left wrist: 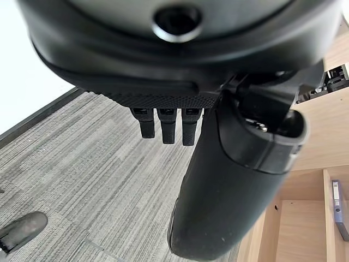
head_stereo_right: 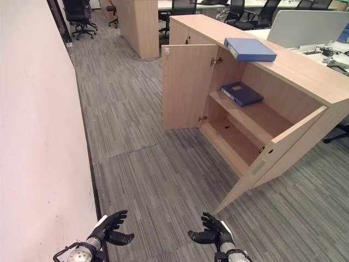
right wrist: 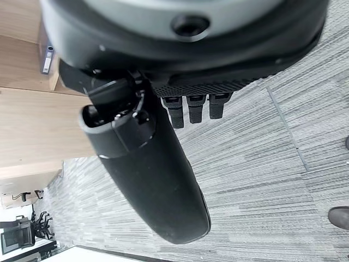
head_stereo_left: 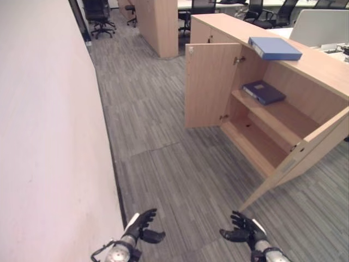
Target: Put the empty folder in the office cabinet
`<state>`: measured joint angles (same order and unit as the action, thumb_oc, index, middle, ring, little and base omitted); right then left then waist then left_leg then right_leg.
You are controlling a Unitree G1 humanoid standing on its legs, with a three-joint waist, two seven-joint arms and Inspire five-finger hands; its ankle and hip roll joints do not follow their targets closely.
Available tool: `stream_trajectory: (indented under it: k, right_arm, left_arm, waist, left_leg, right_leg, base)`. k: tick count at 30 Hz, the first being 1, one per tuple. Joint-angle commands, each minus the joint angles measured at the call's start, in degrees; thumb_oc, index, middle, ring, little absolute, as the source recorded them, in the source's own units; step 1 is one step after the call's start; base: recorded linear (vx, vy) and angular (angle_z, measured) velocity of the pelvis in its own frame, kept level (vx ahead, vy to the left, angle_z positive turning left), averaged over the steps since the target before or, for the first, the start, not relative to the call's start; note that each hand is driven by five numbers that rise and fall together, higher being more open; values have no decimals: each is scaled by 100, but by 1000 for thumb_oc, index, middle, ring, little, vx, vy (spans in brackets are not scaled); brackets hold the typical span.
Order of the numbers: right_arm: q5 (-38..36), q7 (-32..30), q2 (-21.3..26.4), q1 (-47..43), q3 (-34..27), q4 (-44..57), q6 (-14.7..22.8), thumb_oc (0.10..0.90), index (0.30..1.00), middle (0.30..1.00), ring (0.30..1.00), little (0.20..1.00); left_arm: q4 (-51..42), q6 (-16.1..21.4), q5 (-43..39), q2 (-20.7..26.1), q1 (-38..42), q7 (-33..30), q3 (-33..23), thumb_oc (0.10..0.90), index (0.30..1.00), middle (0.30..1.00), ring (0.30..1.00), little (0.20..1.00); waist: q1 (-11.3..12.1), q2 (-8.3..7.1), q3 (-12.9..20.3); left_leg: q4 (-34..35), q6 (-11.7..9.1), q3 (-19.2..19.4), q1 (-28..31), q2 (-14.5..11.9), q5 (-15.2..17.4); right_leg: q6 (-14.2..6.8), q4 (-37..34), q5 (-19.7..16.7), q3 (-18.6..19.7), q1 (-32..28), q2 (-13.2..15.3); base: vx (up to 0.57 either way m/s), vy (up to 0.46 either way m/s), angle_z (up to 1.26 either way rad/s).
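Note:
A light blue folder (head_stereo_left: 275,48) lies flat on top of the wooden office cabinet (head_stereo_left: 322,65). A dark blue folder (head_stereo_left: 263,91) lies on the cabinet's upper shelf (head_stereo_left: 283,117), behind the open left door (head_stereo_left: 211,84). The right door (head_stereo_left: 305,158) also stands open. My left hand (head_stereo_left: 140,224) and right hand (head_stereo_left: 242,230) hang low over the carpet, far short of the cabinet, both open and empty. The left wrist view shows relaxed fingers (left wrist: 166,125) over carpet; the right wrist view shows the same (right wrist: 197,108).
A pale wall (head_stereo_left: 43,136) runs along my left. Grey carpet (head_stereo_left: 163,164) stretches between me and the cabinet. Office chairs (head_stereo_left: 101,16) and another wooden unit (head_stereo_left: 158,24) stand at the back. A white partition (head_stereo_left: 322,24) rises behind the cabinet.

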<state>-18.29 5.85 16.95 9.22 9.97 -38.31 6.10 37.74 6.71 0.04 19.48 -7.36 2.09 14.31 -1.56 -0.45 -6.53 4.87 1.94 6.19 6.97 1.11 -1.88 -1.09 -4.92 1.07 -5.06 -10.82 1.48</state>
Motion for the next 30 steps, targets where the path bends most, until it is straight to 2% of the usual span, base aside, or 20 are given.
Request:
stream_trajectory:
  k: [1,30]
  right_arm:
    - [-148,53,271,-275,-18,301,386,800,900,900,900,900]
    - [-69,102,260,-214,79,-149,228,800,900,900,900,900]
  left_arm:
    - [-54,386,-162,97,503,25,-66,800,900,900,900,900]
    - [432,273,-191,56,486,-14,-105,800,900,900,900,900]
  waist:
    - [49,-38,37]
    - [55,-34,26]
  left_leg:
    - [13,-547,185,497,-519,621]
    - [13,-608,42,409,-597,526]
  right_leg:
    - [-807,87,71,-35,34,611]
    - [-706,148,146,-49,81,497]
  base:
    - [0,0,0]
    - [-1,-14,1]
